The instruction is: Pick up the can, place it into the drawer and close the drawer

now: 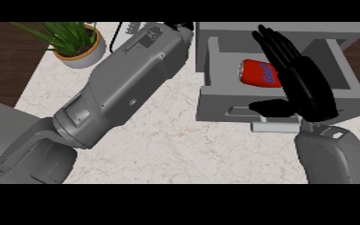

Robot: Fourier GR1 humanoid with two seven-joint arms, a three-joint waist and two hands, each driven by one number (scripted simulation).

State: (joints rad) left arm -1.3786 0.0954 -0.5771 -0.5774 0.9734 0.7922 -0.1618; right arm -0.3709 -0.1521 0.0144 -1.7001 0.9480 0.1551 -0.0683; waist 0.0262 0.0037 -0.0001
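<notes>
A red can (pixel 259 73) with a purple label lies on its side inside the open grey drawer (pixel 218 102). My right hand (pixel 304 83) is open above the drawer's right half, fingers straight and pointing away, thumb out to the left over the drawer's front. The hand covers the can's right end but does not hold it. The drawer's handle (pixel 275 125) shows just below the thumb. My left forearm (pixel 119 86) stretches diagonally across the counter toward the top of the view. Only a bit of the left hand (pixel 179 26) shows at the cabinet's upper left corner, its fingers hidden.
A potted green plant (pixel 74 40) stands at the back left of the marble counter (pixel 183 148). Dark wood floor shows beyond the counter's left edge. The grey cabinet body (pixel 281 27) frames the drawer at the back.
</notes>
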